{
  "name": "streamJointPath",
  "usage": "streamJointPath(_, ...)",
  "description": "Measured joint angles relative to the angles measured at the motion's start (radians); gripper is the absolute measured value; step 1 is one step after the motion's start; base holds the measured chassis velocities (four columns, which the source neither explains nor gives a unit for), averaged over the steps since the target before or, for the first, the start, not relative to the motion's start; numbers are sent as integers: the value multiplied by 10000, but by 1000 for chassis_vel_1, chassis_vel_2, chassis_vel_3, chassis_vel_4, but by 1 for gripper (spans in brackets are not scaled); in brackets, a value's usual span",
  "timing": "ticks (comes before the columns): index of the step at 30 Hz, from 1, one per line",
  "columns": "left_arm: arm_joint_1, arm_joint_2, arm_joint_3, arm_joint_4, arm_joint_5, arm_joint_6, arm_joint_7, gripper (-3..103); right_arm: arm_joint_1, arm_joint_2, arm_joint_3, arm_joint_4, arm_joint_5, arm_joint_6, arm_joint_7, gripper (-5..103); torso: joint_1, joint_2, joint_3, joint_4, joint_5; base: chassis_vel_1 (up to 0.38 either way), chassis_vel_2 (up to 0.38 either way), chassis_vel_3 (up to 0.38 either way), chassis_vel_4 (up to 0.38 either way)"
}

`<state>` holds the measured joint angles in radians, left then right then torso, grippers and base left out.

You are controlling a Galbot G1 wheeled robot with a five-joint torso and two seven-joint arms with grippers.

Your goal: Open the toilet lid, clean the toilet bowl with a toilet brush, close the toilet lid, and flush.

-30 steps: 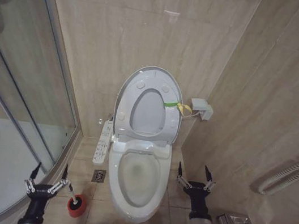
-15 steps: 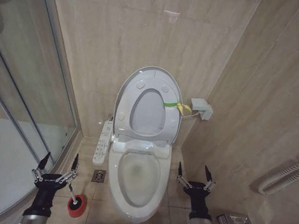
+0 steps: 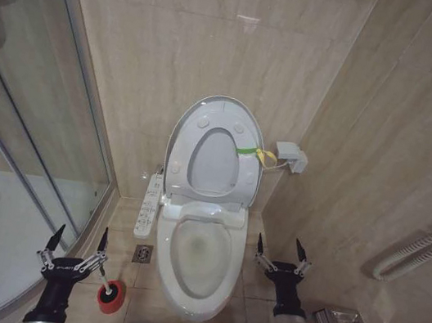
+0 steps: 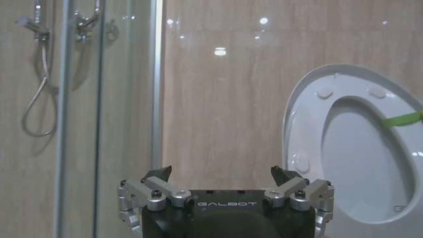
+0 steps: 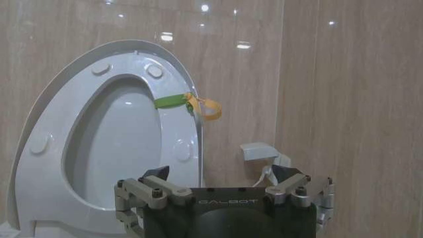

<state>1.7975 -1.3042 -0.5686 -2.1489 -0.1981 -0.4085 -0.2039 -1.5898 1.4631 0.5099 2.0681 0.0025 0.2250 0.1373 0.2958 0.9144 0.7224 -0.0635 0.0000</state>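
One toilet bowl (image 3: 199,262) sits at centre, its single toilet lid (image 3: 181,135) upright against the wall with the ring seat (image 3: 214,161) raised in front of it. One toilet brush (image 3: 105,286) stands in its red cup (image 3: 111,297) at the bowl's eight o'clock; its bristles are hidden inside. There are two grippers. The left gripper (image 3: 74,246), fingers spread wide, hangs just above the brush. The right gripper (image 3: 283,253), also wide and empty, waits at the bowl's three o'clock.
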Motion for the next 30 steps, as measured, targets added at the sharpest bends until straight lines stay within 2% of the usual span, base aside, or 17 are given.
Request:
streamJointPath(7, 108, -145, 94, 41, 67, 49, -628, 98, 0, -1, 0, 0, 0, 0, 0, 100, 0, 0, 0, 0, 0, 0, 0, 0, 0)
streamJointPath(11, 168, -173, 146, -54, 439, 381, -905, 98, 0, 0, 0, 0, 0, 0, 0, 100, 0, 0, 0, 0, 0, 0, 0, 0, 0)
streamJointPath(30, 280, -142, 27, -62, 477, 37, -606, 97, 0, 0, 0, 0, 0, 0, 0, 100, 0, 0, 0, 0, 0, 0, 0, 0, 0)
